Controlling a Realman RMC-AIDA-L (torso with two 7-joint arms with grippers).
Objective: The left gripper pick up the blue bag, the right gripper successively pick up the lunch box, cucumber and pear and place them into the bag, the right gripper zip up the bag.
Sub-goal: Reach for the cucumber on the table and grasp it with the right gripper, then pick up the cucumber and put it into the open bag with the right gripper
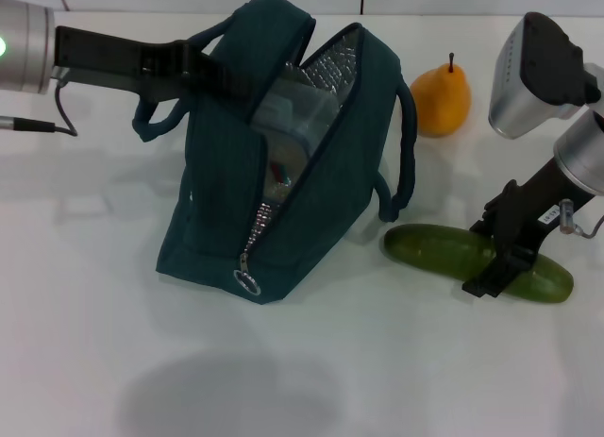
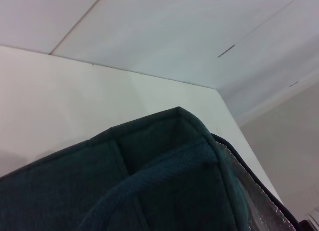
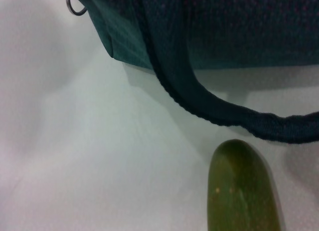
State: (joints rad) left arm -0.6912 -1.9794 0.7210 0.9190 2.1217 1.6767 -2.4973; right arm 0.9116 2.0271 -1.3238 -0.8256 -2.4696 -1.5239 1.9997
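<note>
Left end effector (image 1: 193, 64): reaching in from the left at handle height and gripping the left rim of the blue bag's open mouth, fingers clamped on the edge and holding the top up; the left wrist view is showing teal fabric and a handle band close to the lens, with the white desk and wall beyond.

Blue bag: standing on the white desk (image 1: 311, 361), left of centre, zipper undone, mouth gaping so the silver foil lining is showing. Ring pull (image 1: 247, 283) is hanging at the low front corner, at the start of the zipper track.

Lunch box (image 1: 288, 126): sitting inside the bag already, its clear wall and a scrap of red-and-blue label visible through the opening.

Pear (image 1: 441, 99): resting upright on the desk behind and right of the bag, untouched, near the far handle.

Cucumber (image 1: 444, 250): lying flat on the desk just right of the bag's base, its left tip close to the drooping handle.

Right end effector (image 1: 498, 267): coming down over the cucumber's right half, fingers straddling it; whether they are closed on it cannot be told.

Step in hand, by judgement: the cucumber pick, second of three. The next move is calling for a firm hold, a lift clear of the handle loop, and tilting the long body to pass the narrow mouth beside the box.
</note>
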